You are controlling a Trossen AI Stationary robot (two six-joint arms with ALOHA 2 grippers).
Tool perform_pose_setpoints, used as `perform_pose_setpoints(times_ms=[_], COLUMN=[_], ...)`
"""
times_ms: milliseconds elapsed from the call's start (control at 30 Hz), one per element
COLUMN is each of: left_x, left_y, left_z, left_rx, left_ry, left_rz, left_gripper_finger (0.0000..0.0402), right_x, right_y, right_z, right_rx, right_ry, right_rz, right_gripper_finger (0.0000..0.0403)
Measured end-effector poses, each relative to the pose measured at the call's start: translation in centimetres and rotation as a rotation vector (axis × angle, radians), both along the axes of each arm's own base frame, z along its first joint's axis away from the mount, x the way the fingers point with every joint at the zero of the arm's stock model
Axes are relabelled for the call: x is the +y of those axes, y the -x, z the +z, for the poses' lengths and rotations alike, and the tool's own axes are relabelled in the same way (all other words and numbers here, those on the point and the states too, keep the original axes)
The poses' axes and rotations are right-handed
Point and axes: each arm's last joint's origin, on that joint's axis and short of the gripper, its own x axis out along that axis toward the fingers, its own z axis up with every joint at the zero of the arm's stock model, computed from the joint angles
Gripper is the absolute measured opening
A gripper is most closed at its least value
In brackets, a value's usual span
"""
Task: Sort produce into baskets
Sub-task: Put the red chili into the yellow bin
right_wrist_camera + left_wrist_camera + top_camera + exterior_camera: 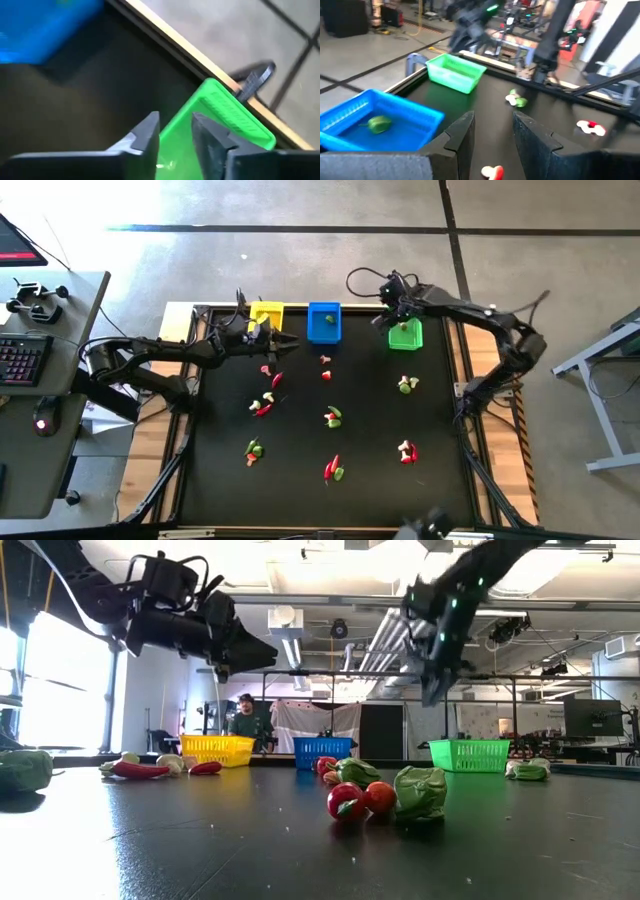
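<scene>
Black desk [300, 470] carries everything, largest first. Left arm reaches in from the desk's left side; left claw [268, 333] hangs raised just by the yellow basket [267, 313], fingers parted, nothing between them. Right arm comes from the right side; right claw [398, 308] sits directly above the green basket [405, 334], fingers parted with a narrow gap, nothing seen held. Blue basket [324, 323] lies between the two claws, nearer the left one, one green piece [379, 124] inside it. Remaining produce [333, 418] scattered on the desk, all on the near side of both claws: red chillies, green bits, white-and-red mushroom pieces. Person [243, 718] stands in the room behind the yellow basket.
</scene>
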Motion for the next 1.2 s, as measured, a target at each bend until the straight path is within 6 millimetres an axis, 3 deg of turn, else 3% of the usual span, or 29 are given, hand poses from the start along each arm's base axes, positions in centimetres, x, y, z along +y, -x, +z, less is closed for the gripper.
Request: perform_pose_setpoints(times_ms=[200, 300, 600, 900, 1200], left_x=[0.0, 0.0, -0.6, -1.7, -3.3], left_y=[0.0, 0.1, -0.2, -0.6, -1.5], left_z=[-0.2, -0.3, -0.6, -1.0, -1.0], left_rx=[0.026, 0.035, 0.065, 0.109, 0.190], left_ry=[-0.025, -0.021, -0.007, -0.013, -0.001], left_rz=[0.014, 0.014, -0.014, -0.065, -0.145], left_gripper_finger=[0.0119, 0.0119, 0.0118, 0.0079, 0.0035], right_x=[4.3, 6.2, 10.6, 12.6, 12.9], right_y=[-2.2, -3.3, -5.2, -5.1, -5.0], right_z=[1.2, 0.0, -4.9, -7.2, -7.6], right_rx=[-0.079, -0.111, -0.343, -0.504, -0.556], right_ry=[-0.015, -0.044, -0.020, 0.014, 0.064], right_rz=[0.158, 0.232, 0.381, 0.508, 0.614], right_gripper_finger=[0.0027, 0.0005, 0.0001, 0.0000, 0.0000])
